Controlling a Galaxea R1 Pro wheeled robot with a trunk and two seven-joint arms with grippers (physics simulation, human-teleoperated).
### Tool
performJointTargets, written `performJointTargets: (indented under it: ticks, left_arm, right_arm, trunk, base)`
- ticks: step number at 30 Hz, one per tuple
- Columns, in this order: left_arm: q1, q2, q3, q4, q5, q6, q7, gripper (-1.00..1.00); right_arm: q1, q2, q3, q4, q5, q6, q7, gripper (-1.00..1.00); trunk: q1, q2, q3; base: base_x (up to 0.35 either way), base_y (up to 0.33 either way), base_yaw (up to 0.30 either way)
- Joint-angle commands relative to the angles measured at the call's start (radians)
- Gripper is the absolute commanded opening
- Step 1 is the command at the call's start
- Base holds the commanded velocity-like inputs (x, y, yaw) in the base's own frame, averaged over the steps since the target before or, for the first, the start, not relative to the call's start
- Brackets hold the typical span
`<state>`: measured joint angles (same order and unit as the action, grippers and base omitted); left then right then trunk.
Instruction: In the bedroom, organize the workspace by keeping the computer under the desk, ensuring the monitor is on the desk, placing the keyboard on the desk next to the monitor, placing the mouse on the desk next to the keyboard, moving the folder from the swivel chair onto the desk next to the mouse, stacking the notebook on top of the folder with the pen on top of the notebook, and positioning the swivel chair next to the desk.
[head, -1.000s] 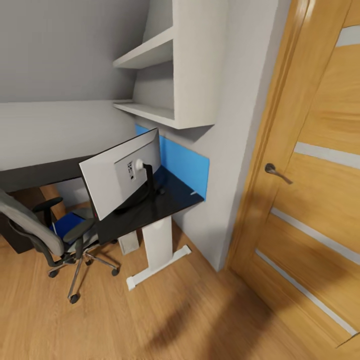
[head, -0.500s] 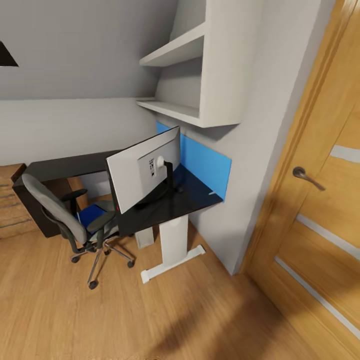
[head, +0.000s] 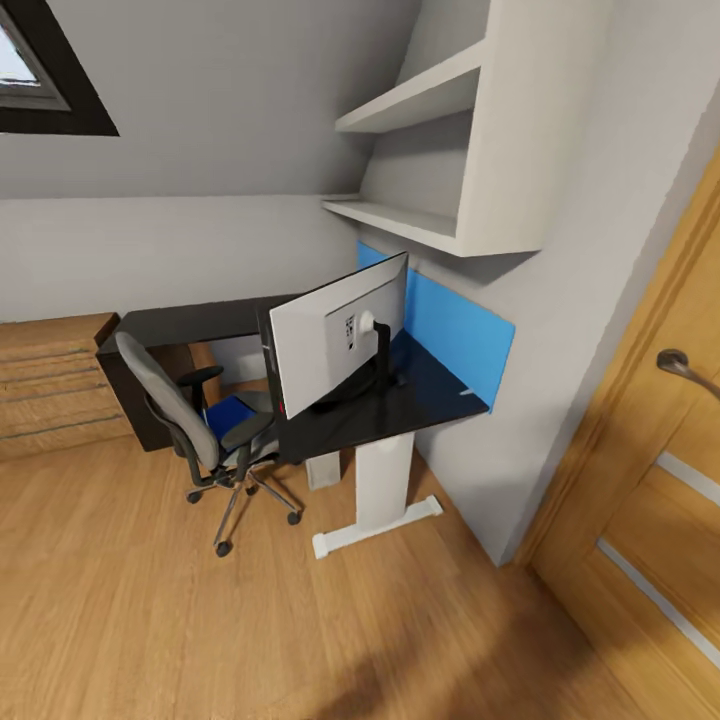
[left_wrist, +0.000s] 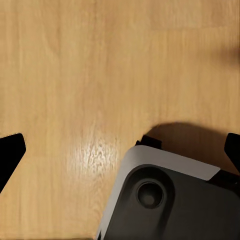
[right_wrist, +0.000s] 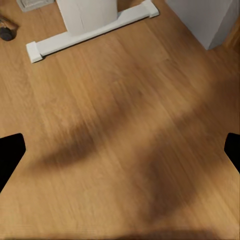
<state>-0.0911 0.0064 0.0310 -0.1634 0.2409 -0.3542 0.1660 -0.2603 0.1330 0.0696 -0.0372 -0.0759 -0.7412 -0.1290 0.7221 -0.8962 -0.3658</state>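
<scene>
Folder (head: 228, 414) lies flat on chair (head: 185, 420) seat, tucked beside desk (head: 400, 405); monitor (head: 335, 345) on desk. Prob. light, stiff, slick cover, so pinch an overhanging edge. Both grippers, left (left_wrist: 120, 150) & right (right_wrist: 120, 150), spread wide, empty, aimed at floor (right_wrist: 125, 130), well apart from folder.

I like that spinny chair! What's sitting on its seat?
A bright blue folder lies on the swivel chair seat. The armrests and backrest cover part of it, so anything else lying there cannot be made out.
</scene>
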Motion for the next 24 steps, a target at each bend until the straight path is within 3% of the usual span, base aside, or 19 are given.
performJointTargets:
  ticks: [1,24]
  left_arm:
    - [-0.001,0.000,0.003,0.001,0.001,-0.003,0.000,1.00]
    - [-0.001,0.001,0.003,0.001,0.001,-0.003,0.000,1.00]
  right_arm:
    - [0.000,0.000,0.008,0.000,-0.007,-0.003,-0.003,1.00]
    - [0.000,0.000,0.009,0.000,-0.007,-0.003,-0.003,1.00]
  trunk:
    - [0.000,-0.001,-0.001]
    - [0.000,-0.001,-0.001]
  base:
    - [0.000,0.000,0.280]
    - [0.000,0.000,0.281]
